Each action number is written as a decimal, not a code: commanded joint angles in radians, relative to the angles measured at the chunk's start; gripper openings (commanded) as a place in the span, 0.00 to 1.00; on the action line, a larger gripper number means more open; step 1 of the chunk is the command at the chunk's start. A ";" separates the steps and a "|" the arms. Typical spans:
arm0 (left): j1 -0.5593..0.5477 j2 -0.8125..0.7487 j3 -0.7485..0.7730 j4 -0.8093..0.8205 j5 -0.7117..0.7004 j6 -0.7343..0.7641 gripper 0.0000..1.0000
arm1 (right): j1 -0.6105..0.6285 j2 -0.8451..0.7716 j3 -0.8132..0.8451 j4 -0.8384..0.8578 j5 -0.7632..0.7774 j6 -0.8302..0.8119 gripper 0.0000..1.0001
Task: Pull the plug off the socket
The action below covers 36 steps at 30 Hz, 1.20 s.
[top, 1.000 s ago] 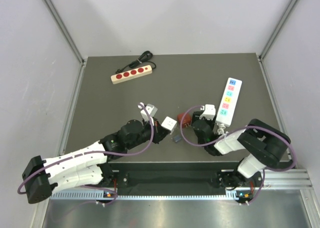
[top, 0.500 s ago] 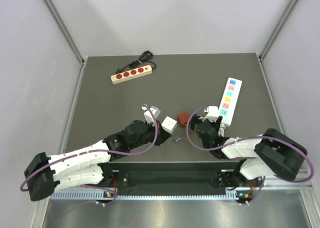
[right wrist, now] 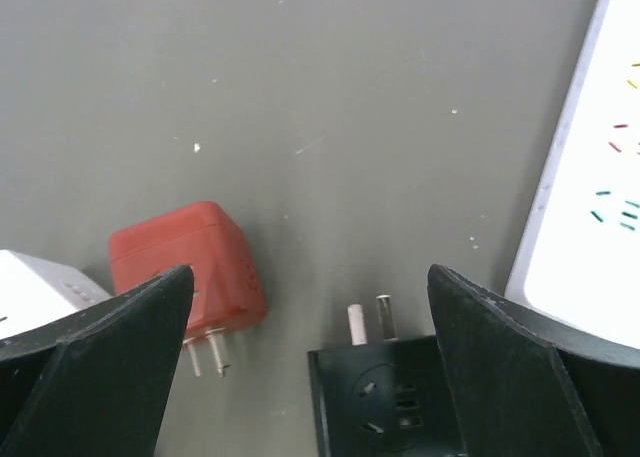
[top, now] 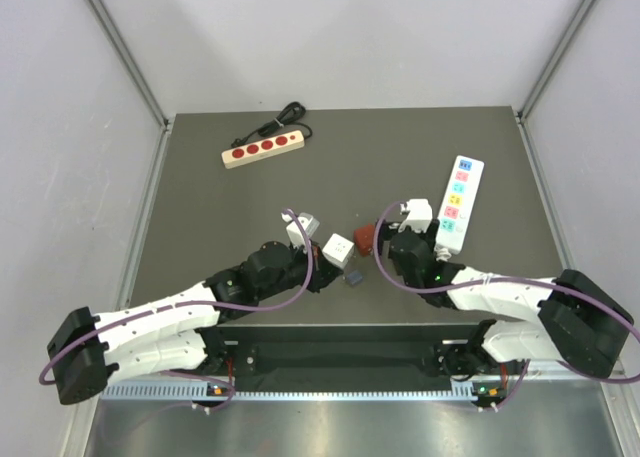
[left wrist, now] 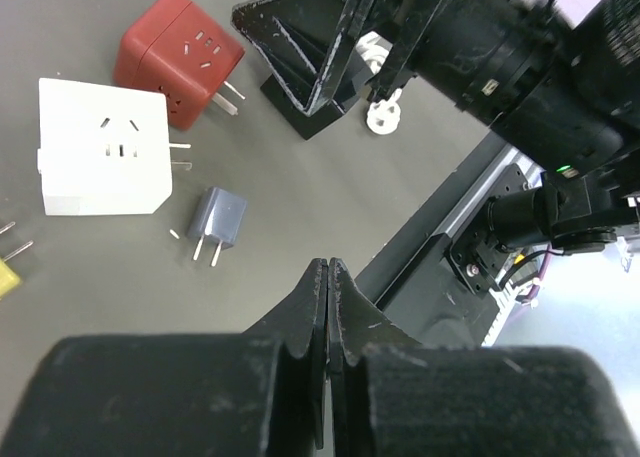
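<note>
Right gripper [right wrist: 310, 272] swinging wide open since a second ago. I'm seeing red plug [right wrist: 185, 262] lying loose on table [top: 230, 207] between its jaws, prongs bare, beside white cube socket [left wrist: 100, 147]. Left gripper [left wrist: 328, 265] hovering fully closed, gripping nothing.

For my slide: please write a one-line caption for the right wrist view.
Open right gripper framing a red cube adapter and a black pronged adapter, white power strip at right.
</note>
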State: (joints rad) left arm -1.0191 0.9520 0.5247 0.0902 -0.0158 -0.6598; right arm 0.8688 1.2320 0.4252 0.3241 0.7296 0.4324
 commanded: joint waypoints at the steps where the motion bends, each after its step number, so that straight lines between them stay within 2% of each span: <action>1: 0.001 0.007 -0.014 0.049 -0.004 -0.021 0.00 | 0.016 -0.006 0.066 -0.098 -0.059 0.026 1.00; 4: 0.001 0.005 -0.026 0.046 -0.024 -0.034 0.08 | 0.016 -0.032 0.073 -0.128 -0.114 0.057 1.00; 5: 0.001 0.004 -0.031 0.046 -0.033 -0.037 0.14 | 0.015 -0.043 0.073 -0.132 -0.134 0.061 1.00; 6: 0.001 -0.005 -0.044 0.049 -0.039 -0.044 0.30 | 0.015 -0.051 0.073 -0.132 -0.156 0.065 1.00; 8: 0.001 -0.012 -0.063 0.059 -0.065 -0.057 0.45 | 0.016 -0.075 0.073 -0.152 -0.208 0.077 1.00; 9: 0.002 -0.022 -0.084 0.066 -0.073 -0.075 0.56 | 0.013 -0.097 0.069 -0.157 -0.223 0.091 1.00; 12: 0.001 -0.045 -0.132 0.085 -0.099 -0.106 0.65 | 0.016 -0.167 0.025 -0.120 -0.324 0.082 0.99; 15: 0.002 -0.085 -0.199 0.135 -0.128 -0.142 0.72 | 0.016 -0.256 -0.043 -0.066 -0.415 0.115 1.00; 22: 0.005 -0.246 -0.429 0.400 -0.159 -0.250 0.84 | 0.016 -0.489 -0.212 -0.072 -0.384 0.249 1.00; 30: 0.005 -0.467 -0.664 0.568 -0.125 -0.349 0.88 | 0.016 -0.824 -0.402 -0.054 -0.510 0.377 1.00; 36: 0.005 -0.663 -0.675 0.471 -0.043 -0.351 0.89 | 0.015 -1.075 -0.539 -0.050 -0.548 0.491 1.00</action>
State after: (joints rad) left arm -1.0161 0.3531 0.0391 0.5232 -0.1184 -0.9962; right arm 0.8707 0.2581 0.0380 0.2169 0.2237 0.8402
